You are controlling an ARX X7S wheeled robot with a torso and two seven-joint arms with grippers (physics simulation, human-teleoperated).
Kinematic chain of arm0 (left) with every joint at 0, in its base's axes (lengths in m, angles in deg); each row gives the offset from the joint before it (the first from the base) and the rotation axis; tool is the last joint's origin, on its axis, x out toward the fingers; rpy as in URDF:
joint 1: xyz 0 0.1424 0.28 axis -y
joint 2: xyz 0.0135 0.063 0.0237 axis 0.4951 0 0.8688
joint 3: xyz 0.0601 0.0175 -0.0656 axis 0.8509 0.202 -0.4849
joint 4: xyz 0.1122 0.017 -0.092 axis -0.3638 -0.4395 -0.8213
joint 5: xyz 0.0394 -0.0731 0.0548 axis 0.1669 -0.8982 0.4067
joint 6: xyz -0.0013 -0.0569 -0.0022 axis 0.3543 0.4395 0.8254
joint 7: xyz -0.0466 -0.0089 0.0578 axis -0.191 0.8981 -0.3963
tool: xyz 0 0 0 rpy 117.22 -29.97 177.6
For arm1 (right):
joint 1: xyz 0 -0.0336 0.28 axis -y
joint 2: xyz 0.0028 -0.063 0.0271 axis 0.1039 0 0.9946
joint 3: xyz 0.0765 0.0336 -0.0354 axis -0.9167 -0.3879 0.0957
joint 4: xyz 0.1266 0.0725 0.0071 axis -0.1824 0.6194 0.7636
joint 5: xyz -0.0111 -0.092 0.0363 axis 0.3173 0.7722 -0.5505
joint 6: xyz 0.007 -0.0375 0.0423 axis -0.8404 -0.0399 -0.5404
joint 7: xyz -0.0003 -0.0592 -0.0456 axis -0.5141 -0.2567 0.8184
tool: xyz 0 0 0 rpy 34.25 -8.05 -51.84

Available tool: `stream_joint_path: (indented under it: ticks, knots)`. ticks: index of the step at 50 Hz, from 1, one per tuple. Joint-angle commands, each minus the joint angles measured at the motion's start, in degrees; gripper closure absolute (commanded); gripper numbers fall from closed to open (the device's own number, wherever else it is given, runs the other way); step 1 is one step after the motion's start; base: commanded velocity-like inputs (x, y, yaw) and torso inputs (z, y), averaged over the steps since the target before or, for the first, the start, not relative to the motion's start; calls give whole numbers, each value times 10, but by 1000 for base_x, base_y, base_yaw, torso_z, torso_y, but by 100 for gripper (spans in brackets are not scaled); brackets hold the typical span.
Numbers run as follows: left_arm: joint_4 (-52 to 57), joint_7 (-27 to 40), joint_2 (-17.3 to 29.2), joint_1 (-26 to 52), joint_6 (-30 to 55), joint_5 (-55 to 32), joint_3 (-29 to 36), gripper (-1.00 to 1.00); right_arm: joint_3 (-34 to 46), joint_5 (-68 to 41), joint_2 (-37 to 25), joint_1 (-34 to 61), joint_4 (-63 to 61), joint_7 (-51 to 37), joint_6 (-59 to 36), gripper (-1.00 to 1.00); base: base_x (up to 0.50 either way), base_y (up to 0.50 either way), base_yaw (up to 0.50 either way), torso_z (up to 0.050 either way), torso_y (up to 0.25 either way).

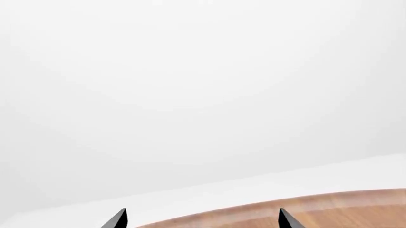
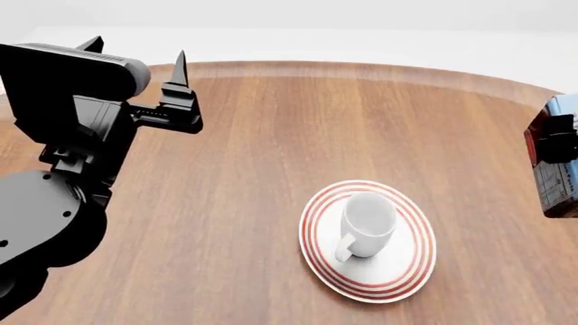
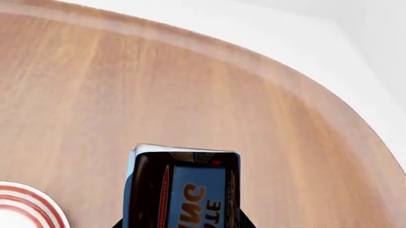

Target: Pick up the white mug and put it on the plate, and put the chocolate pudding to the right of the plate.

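1. Presently, the white mug (image 2: 369,223) stands upright on the plate (image 2: 397,271), handle toward the camera in the head view, near the plate's middle.
2. The plate lies flat on the round wooden table (image 2: 271,156), toward its near side.
3. The chocolate pudding (image 2: 558,183) appears at the right edge of the head view, well to the right of the plate and apart from it. Whether it rests on the table or is lifted clear cannot be told.
4. The right gripper (image 2: 551,143) is clamped on the carton; in the right wrist view its dark fingers (image 3: 147,190) press both sides of the chocolate pudding (image 3: 193,194), with part of the orange lettering showing. A sliver of the plate (image 3: 28,206) shows in the corner of that view.
5. The left gripper (image 2: 135,57) is raised over the far left of the table, jaws spread and holding nothing. Its two fingertips (image 1: 117,219) show separated in the left wrist view, with the table edge (image 1: 266,211) beyond.
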Motion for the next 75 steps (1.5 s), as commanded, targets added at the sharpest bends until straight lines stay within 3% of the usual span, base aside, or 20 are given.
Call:
stream_joint_path:
  ticks: [1, 9, 42, 75]
  knots:
    - [1, -13, -12, -3, -1, 10, -11, -100, -86, -76, 3, -69, 23, -24, 54, 100, 0, 0, 0, 0, 0]
    - [4, -12, -12, -4, 1, 10, -11, -100, -72, -76, -1, -123, 18, -10, 72, 100, 0, 0, 0, 0, 0]
    - [-1, -16, -16, -8, 3, 11, -12, -100, -27, -31, 11, -173, 46, 15, 90, 100, 0, 0, 0, 0, 0]
    - [-1, -17, -22, -10, 8, 16, -11, -100, -39, -50, 8, -233, 61, 13, 127, 100, 0, 0, 0, 0, 0]
